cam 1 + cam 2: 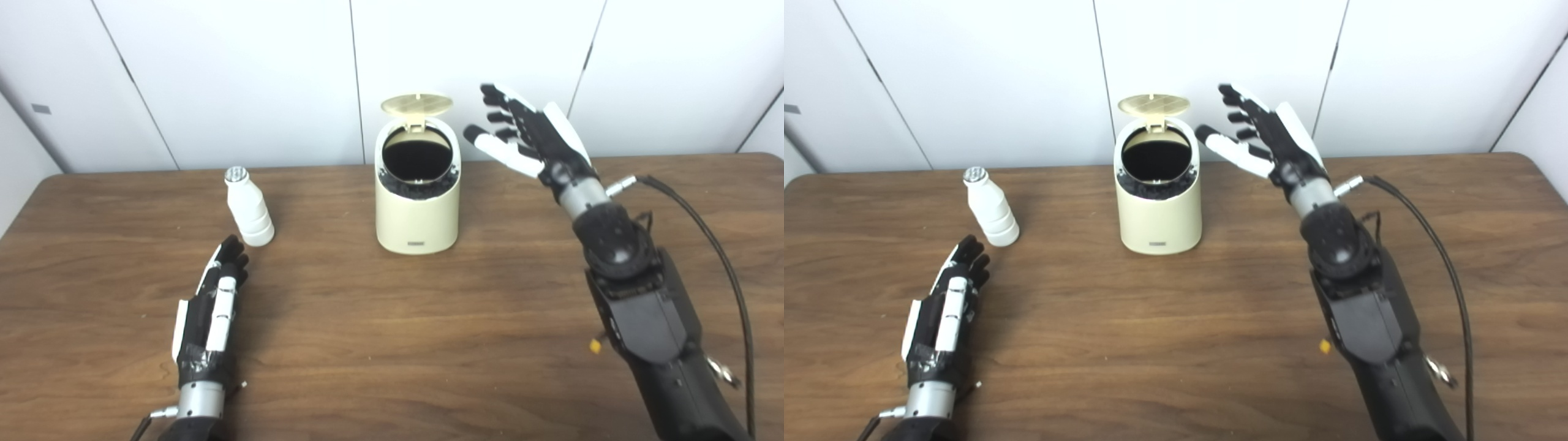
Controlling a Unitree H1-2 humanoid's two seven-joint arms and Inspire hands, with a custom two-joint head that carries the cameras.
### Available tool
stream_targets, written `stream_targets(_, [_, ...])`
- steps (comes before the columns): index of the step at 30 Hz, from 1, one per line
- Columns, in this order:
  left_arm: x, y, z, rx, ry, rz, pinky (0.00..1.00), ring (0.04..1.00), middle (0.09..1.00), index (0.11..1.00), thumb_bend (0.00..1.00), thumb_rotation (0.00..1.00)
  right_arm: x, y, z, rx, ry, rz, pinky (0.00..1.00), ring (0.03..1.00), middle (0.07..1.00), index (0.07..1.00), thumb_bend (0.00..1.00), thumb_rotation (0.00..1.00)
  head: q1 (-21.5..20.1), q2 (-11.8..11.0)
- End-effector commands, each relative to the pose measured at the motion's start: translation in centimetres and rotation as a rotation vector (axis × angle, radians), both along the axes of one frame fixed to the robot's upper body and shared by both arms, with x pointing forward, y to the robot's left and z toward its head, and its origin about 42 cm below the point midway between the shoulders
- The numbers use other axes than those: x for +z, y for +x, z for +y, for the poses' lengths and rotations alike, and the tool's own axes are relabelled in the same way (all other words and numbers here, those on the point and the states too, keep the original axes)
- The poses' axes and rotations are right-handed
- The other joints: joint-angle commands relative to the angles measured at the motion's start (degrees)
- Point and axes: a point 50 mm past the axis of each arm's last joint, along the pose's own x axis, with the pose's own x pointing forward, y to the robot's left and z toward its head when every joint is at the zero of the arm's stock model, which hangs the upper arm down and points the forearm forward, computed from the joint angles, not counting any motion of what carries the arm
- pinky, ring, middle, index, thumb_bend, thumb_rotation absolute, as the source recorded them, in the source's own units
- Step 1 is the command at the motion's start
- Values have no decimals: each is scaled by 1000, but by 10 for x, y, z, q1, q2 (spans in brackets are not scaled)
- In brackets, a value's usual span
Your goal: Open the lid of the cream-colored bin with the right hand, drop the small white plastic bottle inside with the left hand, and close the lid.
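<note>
The cream-colored bin [418, 214] stands mid-table with its round lid [417, 104] tipped up and back, showing the dark inside. A small white plastic bottle [249, 209] with a silvery cap stands upright to the bin's left. My right hand [531, 138] hovers open in the air just right of the bin's top, fingers spread, touching nothing. Near the front left, my left hand [211, 306] lies low over the table, fingers straight and pointing at the bottle, a short gap short of it, holding nothing.
The brown wooden table [392, 318] runs to a white panelled wall [245, 73] close behind the bin. A black cable [716, 245] loops from my right wrist over the table's right side.
</note>
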Motion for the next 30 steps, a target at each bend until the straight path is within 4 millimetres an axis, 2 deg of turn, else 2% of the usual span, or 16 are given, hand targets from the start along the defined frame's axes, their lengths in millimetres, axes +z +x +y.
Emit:
stream_targets(1, [-11,-6,-2,-11,-2,31,967,941,943,948,343,747,17,-7,-7,6,15,-75,791,859,894,905,464,743,1,1])
stream_targets(5, [-10,-6,-1,-14,-6,36,962,946,952,954,340,748,-4,-25,-22,2,92,-42,833,885,908,912,471,841,0,2])
stream_targets(8, [-9,-6,0,-12,-13,36,974,948,954,955,325,749,-17,-35,-30,9,223,-21,884,901,920,912,461,857,-4,3])
stream_targets(12, [-9,-6,2,-6,-9,46,974,944,947,946,344,745,-41,-50,-43,-9,360,3,991,965,958,991,532,923,-6,3])
stream_targets(18, [-7,-6,3,-4,-9,50,980,955,960,962,335,774,-64,-67,-52,-48,438,21,1000,974,969,1000,615,934,-8,5])
stream_targets(23, [-6,-6,4,0,-13,48,977,950,954,952,342,764,-80,-79,-51,-89,516,36,1000,972,972,999,545,922,-9,8])
stream_targets(25, [-6,-6,4,2,-13,47,975,948,952,949,341,758,-85,-83,-51,-99,522,38,1000,969,973,1000,521,955,-9,8])
stream_targets(30, [-5,-6,4,-1,-15,49,974,951,956,954,341,758,-95,-92,-49,-106,574,47,1000,979,973,980,564,983,-2,6])
